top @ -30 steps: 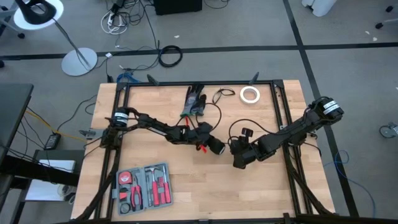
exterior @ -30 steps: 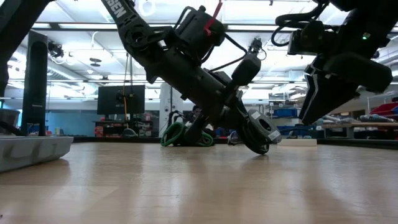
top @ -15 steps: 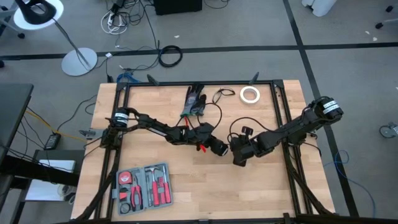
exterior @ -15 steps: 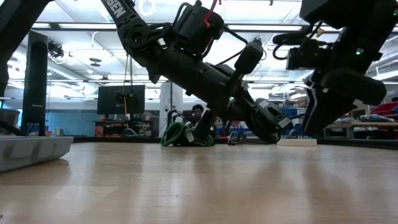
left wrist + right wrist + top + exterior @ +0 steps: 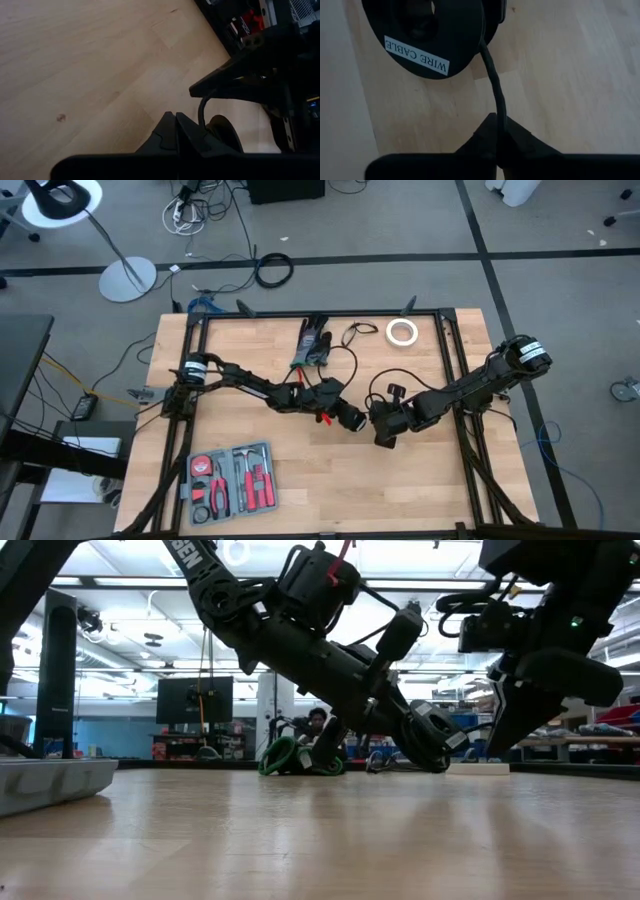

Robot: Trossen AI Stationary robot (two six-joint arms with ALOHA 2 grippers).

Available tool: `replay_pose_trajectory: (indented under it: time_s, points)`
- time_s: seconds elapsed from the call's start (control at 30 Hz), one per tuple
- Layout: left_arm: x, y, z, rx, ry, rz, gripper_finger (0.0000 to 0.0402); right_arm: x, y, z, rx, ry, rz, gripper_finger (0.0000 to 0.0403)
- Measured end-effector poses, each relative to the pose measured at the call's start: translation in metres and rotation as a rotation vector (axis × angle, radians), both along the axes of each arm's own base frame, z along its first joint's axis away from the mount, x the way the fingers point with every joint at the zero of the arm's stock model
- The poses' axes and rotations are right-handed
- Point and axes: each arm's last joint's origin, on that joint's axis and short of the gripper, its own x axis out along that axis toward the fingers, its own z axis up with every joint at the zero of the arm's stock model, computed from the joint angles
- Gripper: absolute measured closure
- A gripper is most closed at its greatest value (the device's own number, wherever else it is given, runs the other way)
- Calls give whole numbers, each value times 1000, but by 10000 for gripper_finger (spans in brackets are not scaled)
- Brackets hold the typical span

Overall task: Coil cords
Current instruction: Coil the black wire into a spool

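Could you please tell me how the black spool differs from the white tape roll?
The spool is black with a label; the tape roll is plain white. A cord runs from the spool into the right gripper; nothing touches the tape roll. Both are round.

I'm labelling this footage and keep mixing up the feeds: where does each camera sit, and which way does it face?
High view: above the table, looking straight down; both arms show, with the left claw meeting the right claw mid-table.
Low view: at tabletop height, looking level into the room; both arms descend from above.
Left wrist view: on the left arm, past its shut fingers at the wood.
Right wrist view: on the right arm, past its fingers pinching the cord.
Shared: the cable spool also shows in the low view.
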Motion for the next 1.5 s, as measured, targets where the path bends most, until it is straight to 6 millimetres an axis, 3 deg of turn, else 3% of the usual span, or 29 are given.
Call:
replay_pose_trajectory:
  time_s: [0.2,0.53,0.87,1.07,1.5]
  points:
    - [0,0,0,9,0,-6,401,0,1,0,17,-4,-4,391]
    - [0,-1,1,21,-1,-13,401,1,5,9,108,69,45,290]
    - [0,-1,1,34,-1,-20,401,0,7,69,137,82,111,215]
    - [1,-1,2,34,-12,-20,401,5,2,63,115,119,105,208]
    - [1,-1,3,38,-17,-22,401,13,-3,55,106,112,81,245]
